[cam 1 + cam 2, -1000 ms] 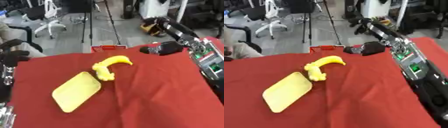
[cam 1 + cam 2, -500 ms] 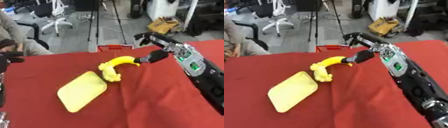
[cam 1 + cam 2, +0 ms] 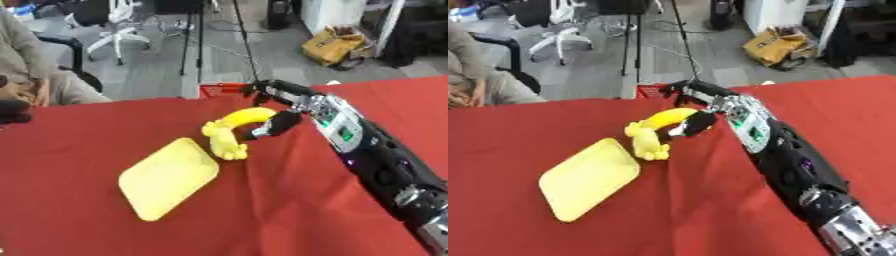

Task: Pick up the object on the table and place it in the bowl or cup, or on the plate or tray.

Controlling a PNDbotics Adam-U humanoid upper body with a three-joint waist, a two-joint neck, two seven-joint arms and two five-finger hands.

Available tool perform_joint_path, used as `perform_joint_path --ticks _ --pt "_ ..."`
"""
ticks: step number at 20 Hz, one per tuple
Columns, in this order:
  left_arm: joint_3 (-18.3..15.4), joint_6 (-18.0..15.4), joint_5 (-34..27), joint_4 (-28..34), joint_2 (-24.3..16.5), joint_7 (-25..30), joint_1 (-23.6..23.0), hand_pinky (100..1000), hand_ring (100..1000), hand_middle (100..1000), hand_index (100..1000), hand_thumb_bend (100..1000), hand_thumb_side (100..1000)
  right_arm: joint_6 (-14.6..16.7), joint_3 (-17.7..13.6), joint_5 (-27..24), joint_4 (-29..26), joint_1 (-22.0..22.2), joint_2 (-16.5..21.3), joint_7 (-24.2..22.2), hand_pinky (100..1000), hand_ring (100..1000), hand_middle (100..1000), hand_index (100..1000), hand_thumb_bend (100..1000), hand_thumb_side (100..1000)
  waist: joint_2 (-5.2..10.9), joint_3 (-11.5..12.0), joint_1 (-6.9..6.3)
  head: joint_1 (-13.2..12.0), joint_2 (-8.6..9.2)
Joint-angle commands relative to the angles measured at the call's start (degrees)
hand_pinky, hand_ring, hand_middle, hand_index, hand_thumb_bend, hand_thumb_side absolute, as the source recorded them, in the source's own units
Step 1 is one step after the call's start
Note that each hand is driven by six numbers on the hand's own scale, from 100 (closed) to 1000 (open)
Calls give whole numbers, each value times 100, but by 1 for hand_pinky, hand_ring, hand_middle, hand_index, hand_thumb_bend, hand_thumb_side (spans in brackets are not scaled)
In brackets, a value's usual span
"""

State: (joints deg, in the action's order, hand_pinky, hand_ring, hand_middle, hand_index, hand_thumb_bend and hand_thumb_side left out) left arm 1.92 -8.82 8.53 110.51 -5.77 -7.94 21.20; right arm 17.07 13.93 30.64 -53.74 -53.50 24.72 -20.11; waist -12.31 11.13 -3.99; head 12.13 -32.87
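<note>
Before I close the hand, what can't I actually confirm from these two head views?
- Contact: the right hand is at the yellow toy, thumb low, fingers above; both views too blurred to show whether it touches.
- Toy's far side: hidden behind the hand.
- Toy's near end beside the yellow tray: overlap or gap, cannot tell.
- Left hand: only fingertips in view, at the left edge of the left eye view.

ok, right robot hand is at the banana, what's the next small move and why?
Probably close the right robot hand on the banana: its thumb lies against the fruit, the fingers arch open over the far end, and the yellow tray sits just beside it.
</note>
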Motion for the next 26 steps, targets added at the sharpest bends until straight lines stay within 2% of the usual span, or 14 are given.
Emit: perform_joint_path --ticks 1,11,21,24,26 --pt "-7 -24 -36 158 -4 -24 84 614 628 730 809 760 818 30 28 53 15 -187 -63 -63 791 732 836 959 710 394 -43 45 60 80 54" --pt "25 -20 -57 197 35 48 127 615 628 729 809 764 820 106 95 151 252 -219 -376 -167 785 720 825 951 707 384 -114 190 51 128 56" --pt "16 -13 -34 201 29 60 126 615 628 728 809 767 821 153 163 209 150 -171 -395 -204 783 719 823 948 704 385 -103 194 58 113 70" --pt "14 -10 -27 200 24 59 124 614 627 728 808 766 821 116 163 399 64 -190 -353 -50 792 738 824 944 704 397 -97 192 57 115 73" --pt "15 -8 -23 198 21 59 124 614 627 728 808 767 822 75 180 733 -90 -209 -305 172 810 766 830 945 701 415 -96 189 55 114 76"
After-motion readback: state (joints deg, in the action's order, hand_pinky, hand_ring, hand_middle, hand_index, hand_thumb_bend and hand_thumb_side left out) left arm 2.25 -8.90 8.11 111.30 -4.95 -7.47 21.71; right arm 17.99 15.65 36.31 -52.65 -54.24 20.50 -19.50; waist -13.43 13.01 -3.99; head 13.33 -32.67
